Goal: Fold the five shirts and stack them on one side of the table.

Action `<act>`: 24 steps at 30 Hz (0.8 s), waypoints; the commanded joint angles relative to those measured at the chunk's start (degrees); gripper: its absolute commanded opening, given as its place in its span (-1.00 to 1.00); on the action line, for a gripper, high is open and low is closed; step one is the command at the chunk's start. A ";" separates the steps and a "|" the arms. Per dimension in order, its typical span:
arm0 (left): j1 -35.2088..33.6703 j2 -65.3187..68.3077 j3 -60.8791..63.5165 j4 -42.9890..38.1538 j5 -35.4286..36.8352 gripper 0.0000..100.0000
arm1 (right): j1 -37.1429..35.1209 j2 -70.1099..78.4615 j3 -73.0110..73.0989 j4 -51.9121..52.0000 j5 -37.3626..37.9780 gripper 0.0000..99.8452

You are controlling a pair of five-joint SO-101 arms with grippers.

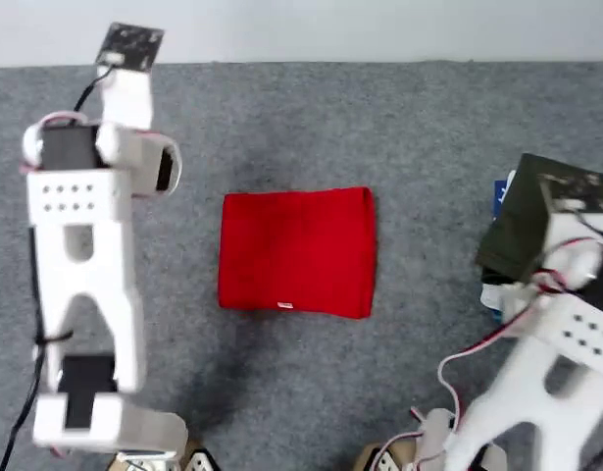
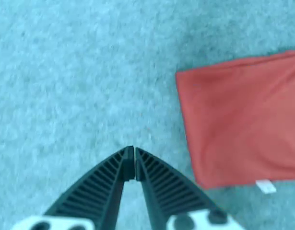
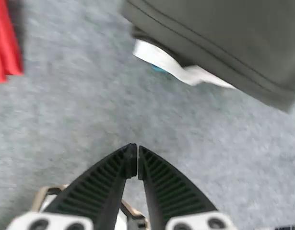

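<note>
The red shirt point(image 1: 296, 252) lies folded flat in the middle of the table point(image 1: 301, 118), between the two arms. It is almost square, a little longer in the direction from one arm to the other, and a small white label point(image 1: 283, 306) shows at the edge nearest to the arm bases.

The jaws of your left arm point(image 1: 80, 245) are clenched and hold nothing. They hang over bare table just beside the left edge of the shirt, and the shirt lies off to one side of them, not in front. The jaws of your right arm point(image 1: 551, 363) are also clenched and empty. They are near the stack of folded shirts point(image 1: 522, 231) at the right side, with a dark shirt point(image 3: 224, 43) on top, and the red shirt is well apart from them.

So I judge the left arm is the nearer one to the shirt, and the right arm the nearer one to the stack. The next move probably brings the shirt to the right, across the open strip of table between its right edge and the stack. That strip looks free. Take care at the stack, because it sits close to the table's right edge and beside the right arm.
</note>
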 commanded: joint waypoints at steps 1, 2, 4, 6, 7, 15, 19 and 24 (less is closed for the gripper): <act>-2.37 -11.34 7.52 1.14 0.35 -0.97 | -9.27 -0.75 -0.44 1.98 -5.71 -0.97; -3.34 -13.63 9.63 1.14 0.35 -0.97 | -12.09 -0.75 -0.35 1.80 -6.95 -0.96; -5.27 -17.85 13.23 1.14 -0.09 -0.97 | -17.54 -0.66 0.53 -0.13 -9.05 -0.88; -7.03 -21.89 16.66 1.23 -2.99 -0.97 | -21.76 -0.66 2.29 -3.03 -11.69 -0.74; -7.82 -23.82 18.33 1.23 -4.75 -0.97 | -23.34 -0.66 3.25 -4.53 -13.45 -0.66; -16.35 -33.76 29.32 1.14 -13.45 -0.97 | -38.81 -0.48 11.08 -17.01 -22.68 -0.41; -19.34 -34.46 31.96 1.14 -14.86 -0.97 | -43.74 4.18 12.22 -21.85 -23.12 -0.41; -20.04 -34.55 34.51 1.05 -14.51 -0.97 | -46.73 16.66 7.65 -26.59 -26.37 -0.41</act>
